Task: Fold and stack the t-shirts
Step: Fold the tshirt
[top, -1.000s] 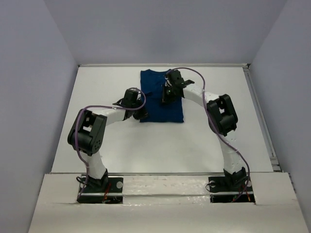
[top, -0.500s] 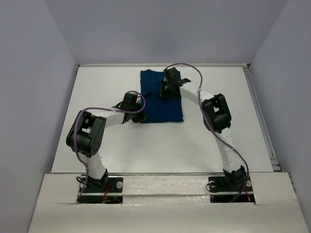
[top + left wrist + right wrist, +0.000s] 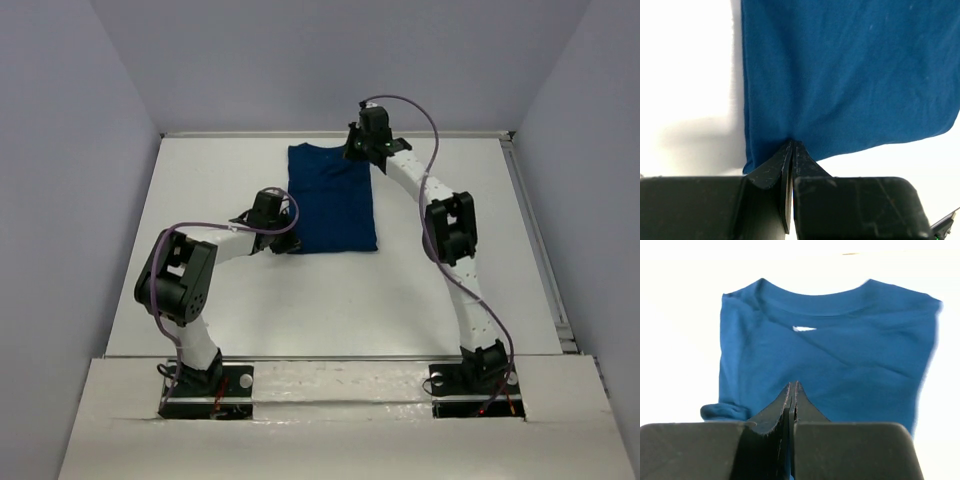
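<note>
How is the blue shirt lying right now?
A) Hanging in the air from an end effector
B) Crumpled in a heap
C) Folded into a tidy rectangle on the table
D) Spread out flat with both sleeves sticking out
C: the shirt lies flat on the table as a neat rectangle, with no sleeves sticking out at the sides.

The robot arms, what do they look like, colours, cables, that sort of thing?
Both the left arm and right arm have white links with chunky black joint housings and a purple cable looping alongside. The left gripper and right gripper are matte black, with two wedge-shaped fingers tapering to thin tips.
</note>
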